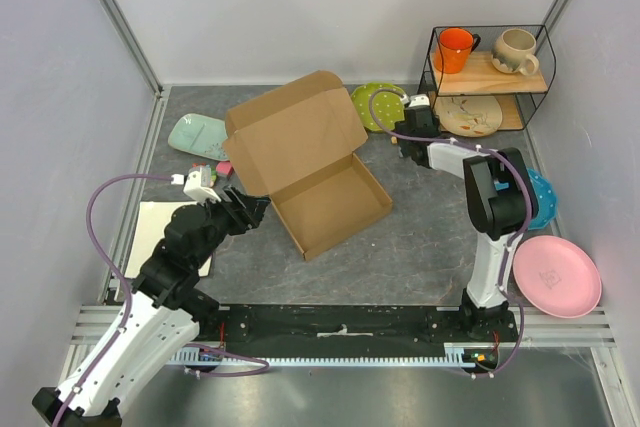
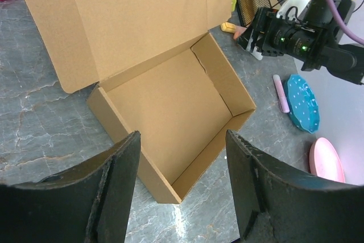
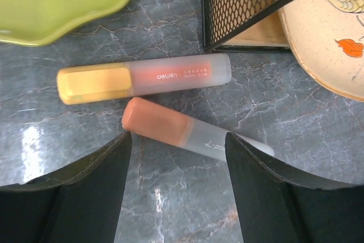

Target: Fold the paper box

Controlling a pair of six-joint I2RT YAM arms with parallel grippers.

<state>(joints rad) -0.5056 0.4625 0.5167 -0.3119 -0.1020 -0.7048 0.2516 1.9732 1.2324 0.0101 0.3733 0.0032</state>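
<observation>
The paper box (image 1: 330,205) is brown corrugated cardboard, a shallow tray with its lid (image 1: 290,130) standing open at the back, in the middle of the table. The left wrist view looks into its empty tray (image 2: 170,106). My left gripper (image 1: 252,209) hovers open just left of the tray's near corner, its fingers (image 2: 119,186) apart with nothing between them. My right gripper (image 1: 408,137) is off to the box's right, near the green plate. It stands open over the table (image 3: 179,197), just short of an orange-capped marker (image 3: 170,126).
A yellow-capped marker (image 3: 142,76) lies beside the orange one. A green plate (image 1: 375,105) and a black wire rack (image 1: 490,77) with mugs and a plate stand at the back right. Blue (image 1: 540,197) and pink (image 1: 556,275) plates lie right. A mint tray (image 1: 197,134) and white board (image 1: 160,227) lie left.
</observation>
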